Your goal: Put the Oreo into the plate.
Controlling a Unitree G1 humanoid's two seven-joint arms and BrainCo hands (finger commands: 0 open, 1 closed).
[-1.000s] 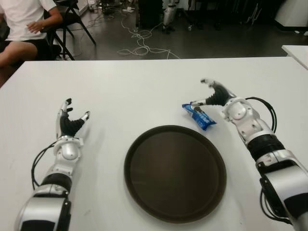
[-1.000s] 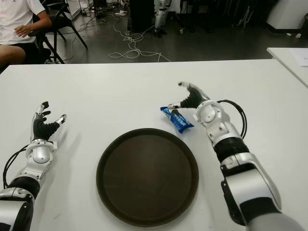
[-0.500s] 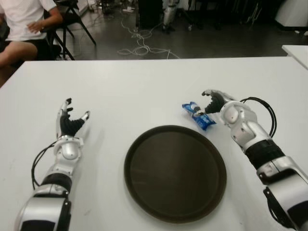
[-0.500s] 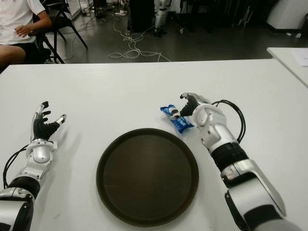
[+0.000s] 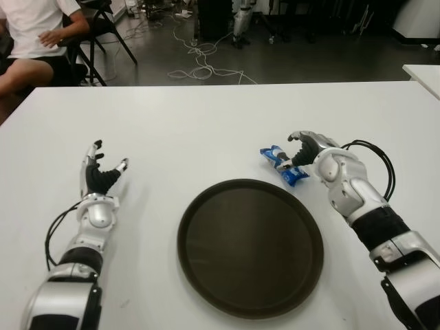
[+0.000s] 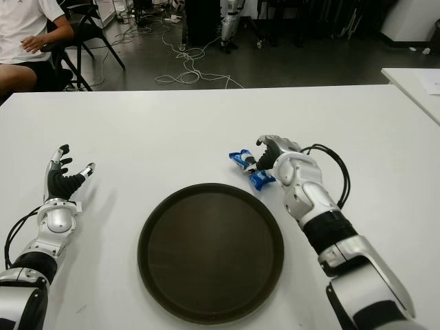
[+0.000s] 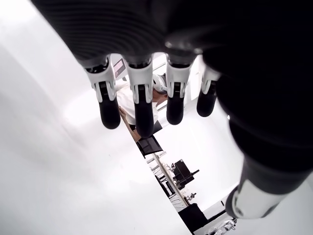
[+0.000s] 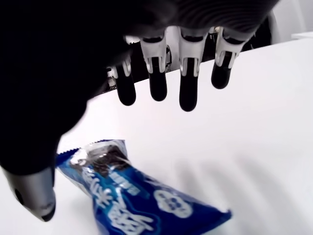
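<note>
The blue Oreo packet lies flat on the white table, just beyond the far right rim of the round dark brown plate. My right hand arches over the packet's middle. In the right wrist view its fingers hang spread above the packet and the thumb sits beside its end, with no grip closed on it. My left hand shows to the left of the plate, fingers spread and holding nothing.
A person sits on a chair beyond the table's far left corner. Cables lie on the floor behind the table. A second white table juts in at the right edge.
My right hand has come down and back over the Oreo packet, its fingers curving around it. The packet and the left hand have stayed where they were.
</note>
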